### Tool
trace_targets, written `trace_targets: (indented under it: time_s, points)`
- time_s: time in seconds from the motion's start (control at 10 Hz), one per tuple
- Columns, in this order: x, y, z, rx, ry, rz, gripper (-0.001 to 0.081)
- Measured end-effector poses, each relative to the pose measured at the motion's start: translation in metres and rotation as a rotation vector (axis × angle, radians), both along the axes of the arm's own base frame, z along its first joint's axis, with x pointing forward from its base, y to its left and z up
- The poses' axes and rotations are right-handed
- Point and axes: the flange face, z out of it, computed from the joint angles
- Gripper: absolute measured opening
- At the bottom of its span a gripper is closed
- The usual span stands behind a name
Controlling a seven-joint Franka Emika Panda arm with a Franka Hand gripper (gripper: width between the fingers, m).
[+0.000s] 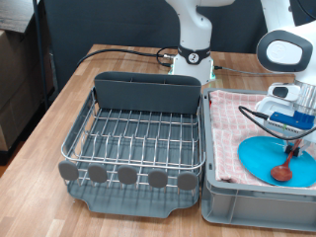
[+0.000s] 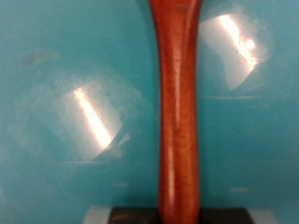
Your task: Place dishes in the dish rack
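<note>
Exterior view: wooden spoon (image 1: 286, 165) is gripped upright by the claw (image 1: 291, 144), bowl resting on the blue plate (image 1: 259, 156) inside the crate (image 1: 222, 193) at the worktop's (image 1: 59, 118) right edge. Dish rack (image 1: 138, 138) is seen beside it.

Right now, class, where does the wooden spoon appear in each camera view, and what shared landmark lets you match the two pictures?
Exterior view: the wooden spoon stands at the lower right, under the gripper, its bowl on the light-blue plate in the grey crate.
Wrist view: its handle runs down the middle of the picture; the bowl is not in view.
Shared landmark: the light-blue plate, directly behind the spoon in both.
</note>
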Motion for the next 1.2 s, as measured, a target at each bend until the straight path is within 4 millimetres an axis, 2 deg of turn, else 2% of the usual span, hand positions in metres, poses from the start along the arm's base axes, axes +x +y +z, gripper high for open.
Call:
trace_targets:
  time_s: [0.2,0.5,0.7,1.1,1.2]
  points:
    - [0.001,0.001,0.002,-0.019,0.002,-0.005,0.0089]
    - [0.004,0.004,0.017,-0.045,-0.013,-0.007,0.009]
    - [0.005,0.005,0.036,-0.067,-0.021,-0.007,0.009]
    - [0.005,0.0,0.089,-0.096,-0.017,-0.02,0.0089]
    - [-0.003,-0.003,0.096,-0.109,-0.008,-0.025,0.0089]
